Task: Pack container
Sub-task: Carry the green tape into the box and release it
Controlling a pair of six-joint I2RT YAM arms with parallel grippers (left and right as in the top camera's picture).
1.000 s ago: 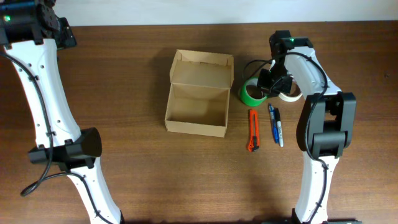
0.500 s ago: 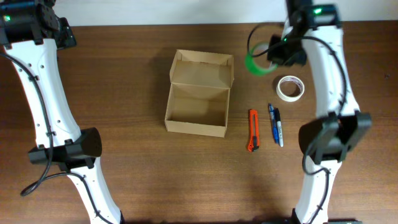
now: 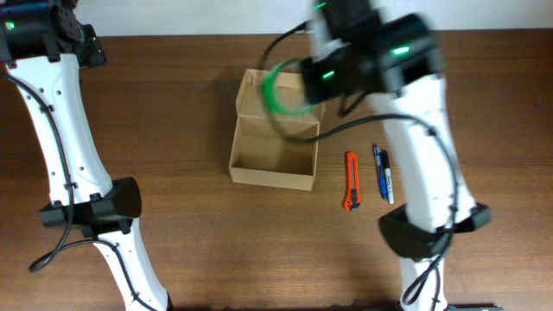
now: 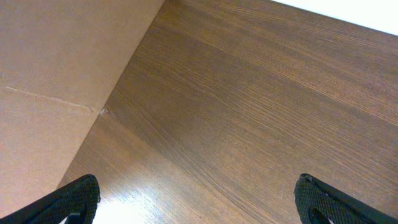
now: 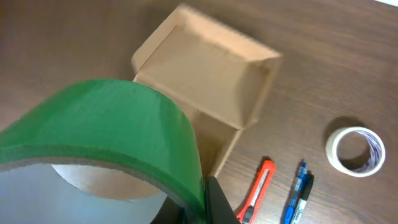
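Note:
The container (image 3: 271, 178) is an open tan cardboard box at the table's middle, with its flap lid (image 3: 281, 102) laid back on the far side. It also shows in the right wrist view (image 5: 205, 68). My right gripper (image 3: 318, 74) is shut on a green tape roll (image 3: 282, 88) and holds it in the air over the box's lid, blurred by motion. In the right wrist view the green roll (image 5: 118, 118) fills the lower left, pinched at its rim by the right gripper (image 5: 206, 200). My left gripper (image 4: 199, 205) is open and empty over bare wood.
An orange box cutter (image 3: 351, 181) and two pens (image 3: 383, 173) lie right of the box. A white tape roll (image 5: 356, 151) lies on the table beyond them; the right arm hides it in the overhead view. The left arm (image 3: 60, 130) stands at the far left.
My right gripper lifted the green tape roll from beside the white roll and carried it left, from the table's right side to above the box's lid. The left arm has not moved.

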